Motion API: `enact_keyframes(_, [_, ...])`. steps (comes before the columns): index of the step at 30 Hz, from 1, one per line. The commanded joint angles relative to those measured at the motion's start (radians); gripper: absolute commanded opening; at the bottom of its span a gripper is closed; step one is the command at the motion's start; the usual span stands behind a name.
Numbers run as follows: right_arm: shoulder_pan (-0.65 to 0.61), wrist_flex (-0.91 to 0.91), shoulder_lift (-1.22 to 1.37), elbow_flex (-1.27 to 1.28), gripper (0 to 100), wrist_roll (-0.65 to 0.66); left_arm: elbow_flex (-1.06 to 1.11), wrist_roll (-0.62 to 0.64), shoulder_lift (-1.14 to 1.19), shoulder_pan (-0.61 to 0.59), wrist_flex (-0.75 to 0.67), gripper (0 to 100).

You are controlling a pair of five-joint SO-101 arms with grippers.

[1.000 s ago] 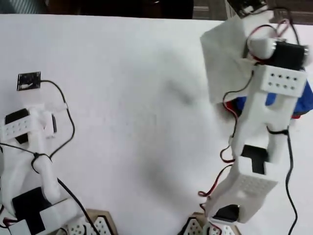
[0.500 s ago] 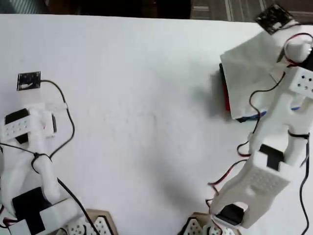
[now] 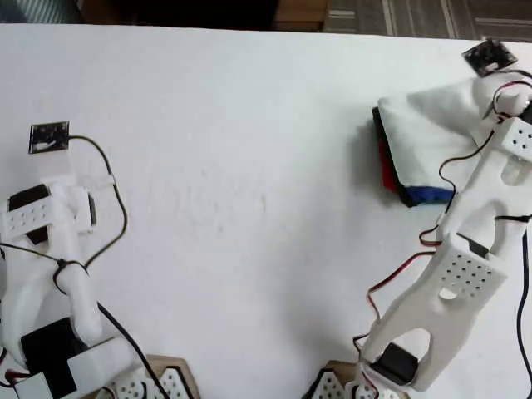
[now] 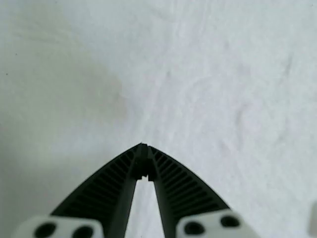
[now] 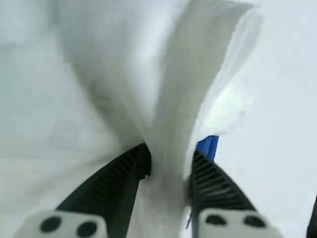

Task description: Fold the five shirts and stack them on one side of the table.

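A folded white shirt (image 3: 428,137) lies on top of a stack at the table's right edge, with black, red (image 3: 386,174) and blue (image 3: 428,195) shirt edges showing beneath it. My right gripper (image 5: 168,171) is shut on a bunched fold of the white shirt (image 5: 173,99), over the stack's far right side; a blue edge (image 5: 208,146) peeks out beside one finger. The right arm (image 3: 461,274) stretches from the front edge up to the stack. My left gripper (image 4: 143,161) is shut with nothing in it, just above the bare cloth at the left, on the left arm (image 3: 41,249).
The white tablecloth (image 3: 241,166) covers the table. A small black square (image 3: 48,137) with a cable lies at the left, another (image 3: 490,54) near the far right corner. Wires trail beside both arms. The arm bases stand at the front edge.
The right arm swung right and outward, carrying the white shirt from hanging in the air down onto the stack. The left arm stayed still.
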Motion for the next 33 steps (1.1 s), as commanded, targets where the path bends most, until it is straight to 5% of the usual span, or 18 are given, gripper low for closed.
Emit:
enact_keyframes(1, [0.013, -0.027, -0.022, -0.063, 28.3, -0.081, -0.002, 0.003, -0.037, 0.005, -0.011, 3])
enact_keyframes(4, [0.012, -0.03, -0.035, -0.172, 26.0, -0.11, -0.002, 0.003, -0.037, 0.005, -0.011, 3])
enact_keyframes(9, [-0.005, -0.028, -0.028, -0.338, 19.2, -0.348, -0.002, 0.003, -0.035, 0.005, -0.011, 3])
enact_keyframes(13, [-0.048, -0.044, -0.018, -0.275, 0.5, -0.382, -0.001, 0.003, -0.035, 0.015, -0.011, 3])
enact_keyframes(22, [-0.059, -0.446, 0.255, -0.207, 1.9, -0.377, -0.001, -0.005, -0.035, 0.014, -0.011, 3])
enact_keyframes(33, [0.01, -0.515, 0.398, -0.241, 2.0, -0.384, 0.024, -0.005, -0.035, 0.012, -0.011, 3])
